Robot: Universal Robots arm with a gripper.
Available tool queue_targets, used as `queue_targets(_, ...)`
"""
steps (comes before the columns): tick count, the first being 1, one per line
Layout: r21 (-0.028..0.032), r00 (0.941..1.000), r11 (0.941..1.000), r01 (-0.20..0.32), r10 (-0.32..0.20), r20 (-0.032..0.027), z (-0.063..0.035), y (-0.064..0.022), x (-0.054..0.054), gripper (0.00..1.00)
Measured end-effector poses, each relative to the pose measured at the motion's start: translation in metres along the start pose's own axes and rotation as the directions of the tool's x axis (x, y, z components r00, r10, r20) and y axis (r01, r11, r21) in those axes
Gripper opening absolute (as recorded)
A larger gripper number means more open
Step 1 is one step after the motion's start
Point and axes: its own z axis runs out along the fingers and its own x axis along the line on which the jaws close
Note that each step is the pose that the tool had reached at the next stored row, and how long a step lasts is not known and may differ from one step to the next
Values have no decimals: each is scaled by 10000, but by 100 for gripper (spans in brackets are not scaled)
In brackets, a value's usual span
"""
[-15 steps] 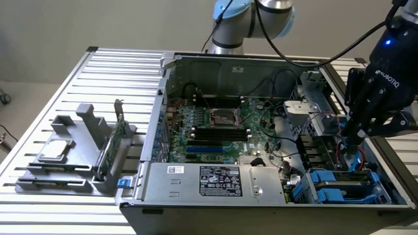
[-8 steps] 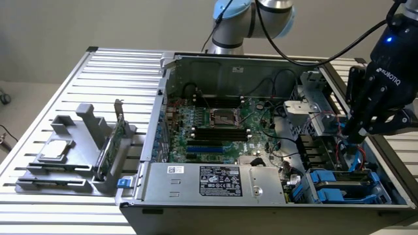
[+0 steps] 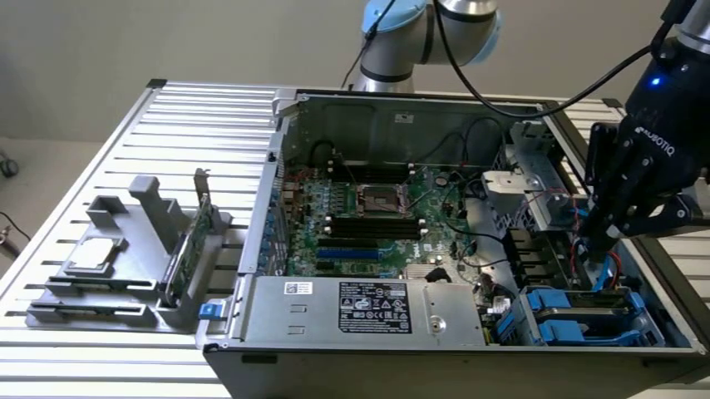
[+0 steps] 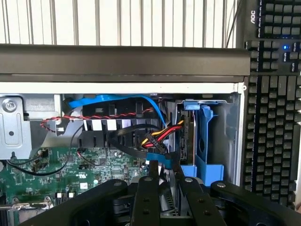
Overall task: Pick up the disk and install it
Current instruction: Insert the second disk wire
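Hovering gripper [image 3: 603,252] above seated disk [image 3: 577,309]

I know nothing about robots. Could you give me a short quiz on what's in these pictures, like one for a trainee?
1. True or false: the computer case lies open, with its green motherboard on show.
2. Where is the gripper in the exterior view? A: high above the case. B: reaching down into the case at its right end, by the blue carrier. C: outside the case, at its left.
3. In one word, what colour is the plastic round the disk?

Key: 1 true; 2 B; 3 blue.
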Motion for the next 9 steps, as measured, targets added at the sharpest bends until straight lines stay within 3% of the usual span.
queue_targets(4,73,10000,10000,7,-7,74,5,27,1,25)
queue_targets(9,76,9999,10000,6,-7,126,50,32,6,25)
